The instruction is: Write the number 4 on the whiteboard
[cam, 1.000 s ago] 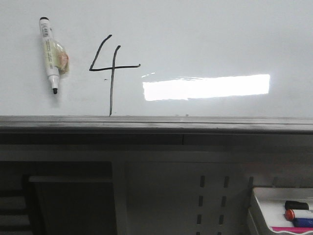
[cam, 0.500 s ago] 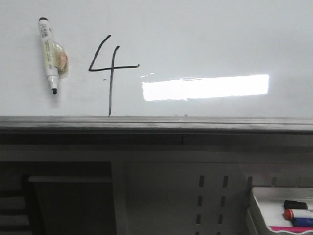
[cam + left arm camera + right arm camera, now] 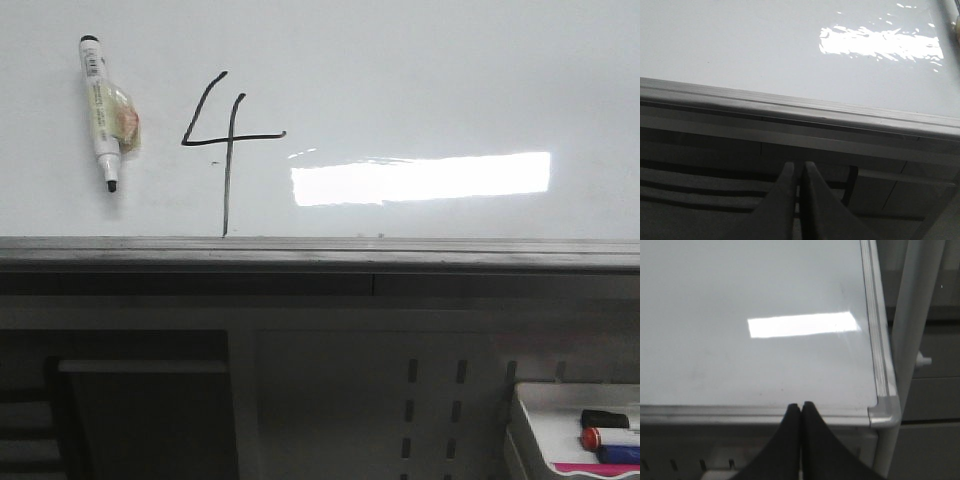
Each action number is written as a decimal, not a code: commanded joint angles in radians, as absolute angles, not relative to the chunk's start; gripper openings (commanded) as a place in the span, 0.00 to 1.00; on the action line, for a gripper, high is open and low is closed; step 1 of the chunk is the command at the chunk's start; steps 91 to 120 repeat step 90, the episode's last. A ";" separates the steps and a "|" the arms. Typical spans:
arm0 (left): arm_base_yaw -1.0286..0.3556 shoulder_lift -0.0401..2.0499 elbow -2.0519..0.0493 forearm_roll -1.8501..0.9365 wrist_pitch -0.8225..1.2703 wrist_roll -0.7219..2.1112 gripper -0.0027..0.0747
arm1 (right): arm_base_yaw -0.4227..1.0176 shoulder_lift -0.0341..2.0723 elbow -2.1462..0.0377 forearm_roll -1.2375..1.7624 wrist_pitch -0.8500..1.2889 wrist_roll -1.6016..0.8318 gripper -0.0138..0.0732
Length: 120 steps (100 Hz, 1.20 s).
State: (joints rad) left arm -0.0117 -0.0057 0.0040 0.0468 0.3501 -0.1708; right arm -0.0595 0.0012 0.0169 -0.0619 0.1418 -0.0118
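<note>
Number 4: thin black strokes in the upper left of the front view, open at the top, with a slanted left stroke, a horizontal crossbar and a long stem that ends just above the board's grey rail.
Whiteboard: glossy white, fills the upper half of the front view; a bright rectangular reflection lies right of the digit.
Marker: white barrel, black tip pointing down, on the board left of the digit, apart from it.
Tray: white, lower right corner of the front view, holding coloured markers.
Left gripper: dark fingers pressed together, holding nothing, below the rail.
Right gripper: fingers closed tip to tip, empty, at the board's near edge by its corner.
</note>
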 commanded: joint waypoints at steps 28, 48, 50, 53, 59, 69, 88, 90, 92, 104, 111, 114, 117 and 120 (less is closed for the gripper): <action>-0.009 -0.031 0.037 0.047 0.314 -0.170 0.01 | -0.065 -0.024 0.035 -0.064 0.325 -0.010 0.08; -0.009 -0.031 0.037 0.047 0.314 -0.170 0.01 | -0.065 -0.024 0.035 -0.064 0.325 -0.010 0.08; -0.009 -0.031 0.037 0.047 0.314 -0.170 0.01 | -0.065 -0.024 0.035 -0.064 0.325 -0.010 0.08; -0.009 -0.031 0.037 0.047 0.314 -0.170 0.01 | -0.065 -0.024 0.035 -0.064 0.325 -0.010 0.08; -0.009 -0.031 0.037 0.047 0.314 -0.170 0.01 | -0.065 -0.024 0.035 -0.064 0.323 -0.010 0.08; -0.009 -0.031 0.037 0.047 0.314 -0.170 0.01 | -0.065 -0.024 0.035 -0.064 0.323 -0.010 0.08; -0.009 -0.031 0.037 0.047 0.314 -0.170 0.01 | -0.065 -0.024 0.035 -0.064 0.323 -0.010 0.08; -0.009 -0.031 0.037 0.047 0.314 -0.170 0.01 | -0.065 -0.024 0.035 -0.064 0.323 -0.010 0.08; -0.009 -0.031 0.037 0.047 0.314 -0.170 0.01 | -0.065 -0.024 0.035 -0.064 0.323 -0.010 0.08; -0.009 -0.031 0.037 0.047 0.314 -0.170 0.01 | -0.065 -0.024 0.035 -0.064 0.323 -0.010 0.08; -0.009 -0.031 0.037 0.047 0.314 -0.170 0.01 | -0.065 -0.024 0.035 -0.064 0.323 -0.010 0.08; -0.009 -0.031 0.037 0.047 0.314 -0.170 0.01 | -0.065 -0.024 0.035 -0.064 0.323 -0.010 0.08; -0.009 -0.031 0.037 0.047 0.314 -0.170 0.01 | -0.065 -0.024 0.035 -0.064 0.323 -0.010 0.08; -0.009 -0.031 0.037 0.047 0.314 -0.170 0.01 | -0.065 -0.024 0.035 -0.064 0.323 -0.010 0.08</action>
